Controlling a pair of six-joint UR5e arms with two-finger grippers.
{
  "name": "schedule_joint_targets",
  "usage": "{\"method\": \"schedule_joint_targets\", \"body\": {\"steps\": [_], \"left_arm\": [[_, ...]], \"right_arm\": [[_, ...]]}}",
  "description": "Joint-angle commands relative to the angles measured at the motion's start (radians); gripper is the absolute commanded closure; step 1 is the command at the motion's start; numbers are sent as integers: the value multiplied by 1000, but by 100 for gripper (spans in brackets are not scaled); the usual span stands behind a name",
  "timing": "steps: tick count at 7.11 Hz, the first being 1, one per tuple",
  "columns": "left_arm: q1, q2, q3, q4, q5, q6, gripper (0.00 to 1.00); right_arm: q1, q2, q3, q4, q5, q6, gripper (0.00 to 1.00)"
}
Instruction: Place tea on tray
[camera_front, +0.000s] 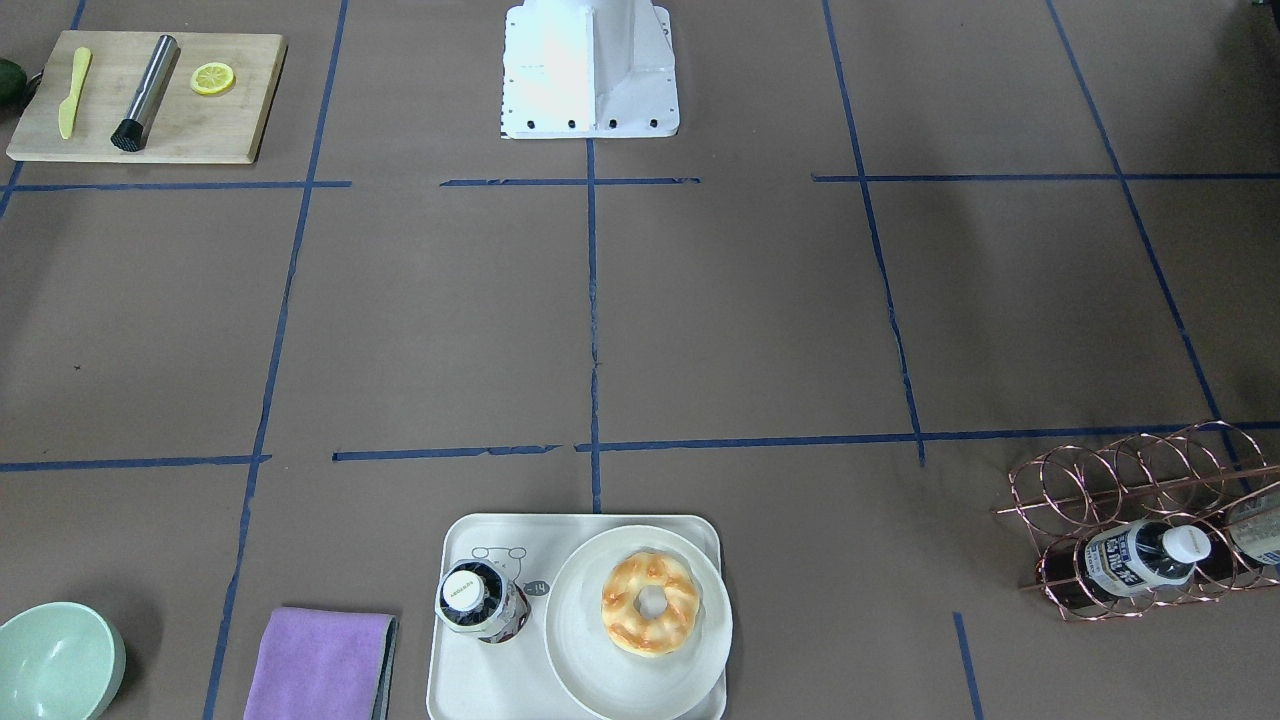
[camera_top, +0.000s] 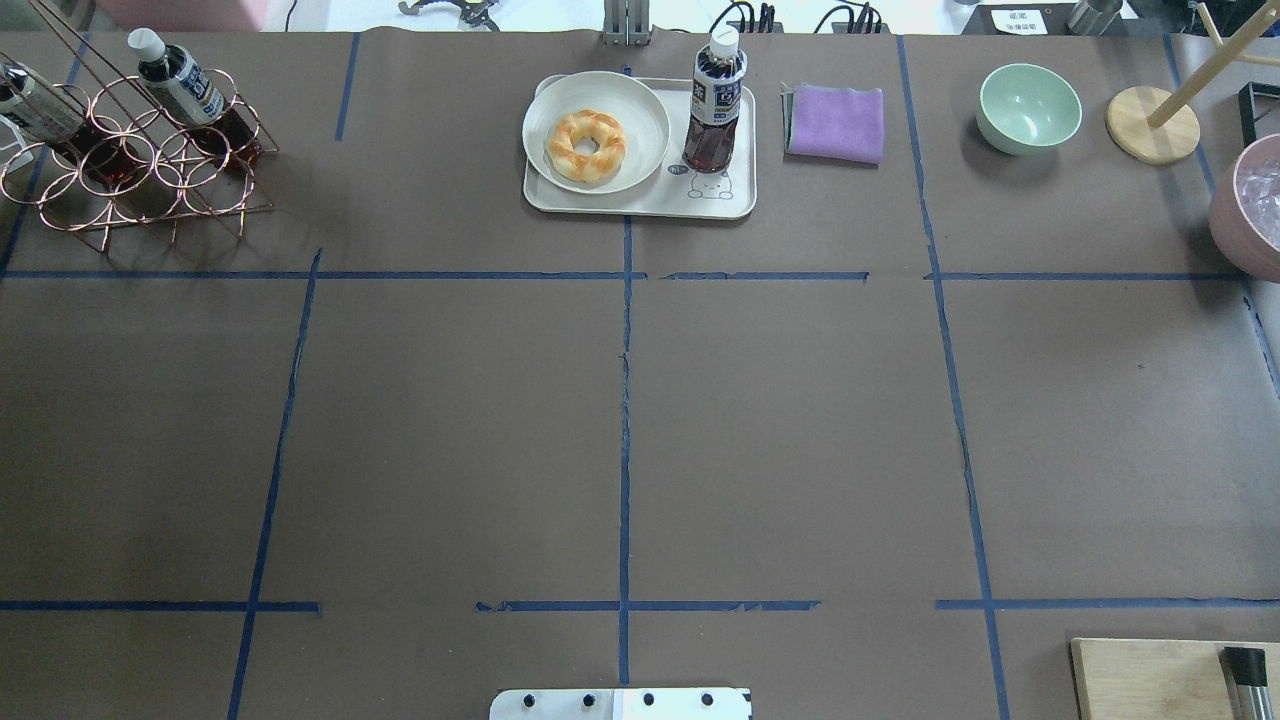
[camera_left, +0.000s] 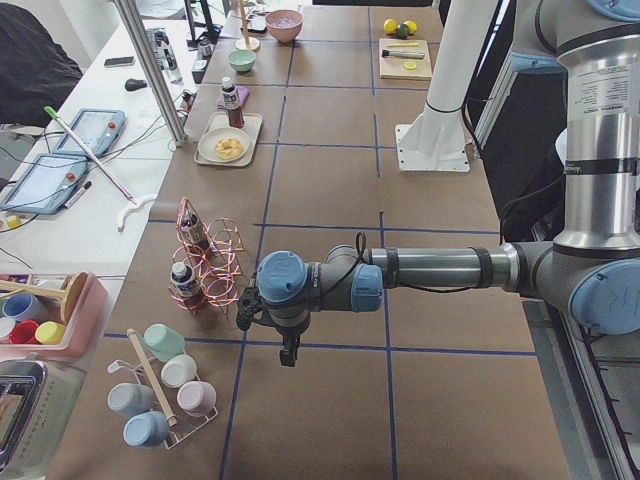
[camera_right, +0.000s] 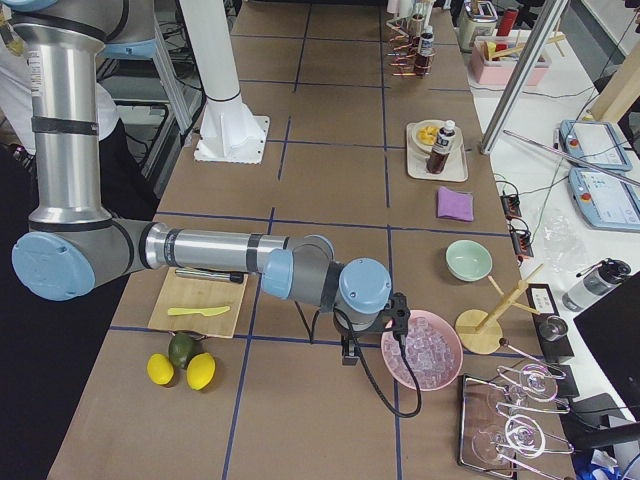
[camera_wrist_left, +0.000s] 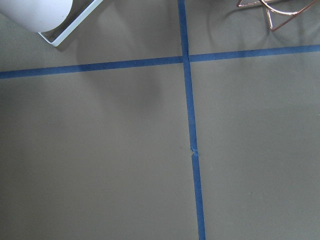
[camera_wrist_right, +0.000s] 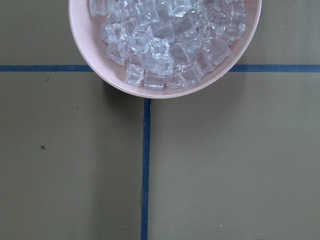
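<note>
Tea (camera_front: 483, 600), front-facing view: where did it stand? (student)

On the tray (camera_front: 455, 680), upright, white cap toward the camera, just beside the plate (camera_front: 700, 650) that held the doughnut (camera_front: 620, 605). No pincer showed. (tutor)

Overhead view? (student)

Long axis vertical, cap uppermost. The bottle stood on the tray's end that lay on the robot's right of the centre tape line. Again no pincer. (tutor)

Exterior left? (student)

The left gripper (camera_left: 288, 345) hung near the copper rack (camera_left: 215, 260), well apart from the tea, which lay far along the table beyond it. Its fingers were wide open. (tutor)

Exterior right? (student)

The right gripper (camera_right: 347, 352) hung just beside the pink ice bowl (camera_right: 420, 355), the tea again far along the table. Its fingers were wide open too. (tutor)

Wrist views? (student)

Only taped table, a corner of the rack, a pale cup by a white rack's edge, and the ice; no tea, no fingers. (tutor)

Which arm was nearer? (student)

Probably the right, marginally; but the placing looked already done, so no grasp seemed called for. (tutor)
</note>
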Motion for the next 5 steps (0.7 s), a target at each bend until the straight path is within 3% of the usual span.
{"method": "schedule_joint_targets", "body": {"steps": [1, 5], "left_arm": [[-1, -4, 0, 0, 2, 1, 0], [-3, -9, -2, -3, 5, 7, 0]], "right_arm": [[3, -7, -8, 26, -1, 1, 0], [-1, 4, 18, 68, -16, 145, 0]]}}
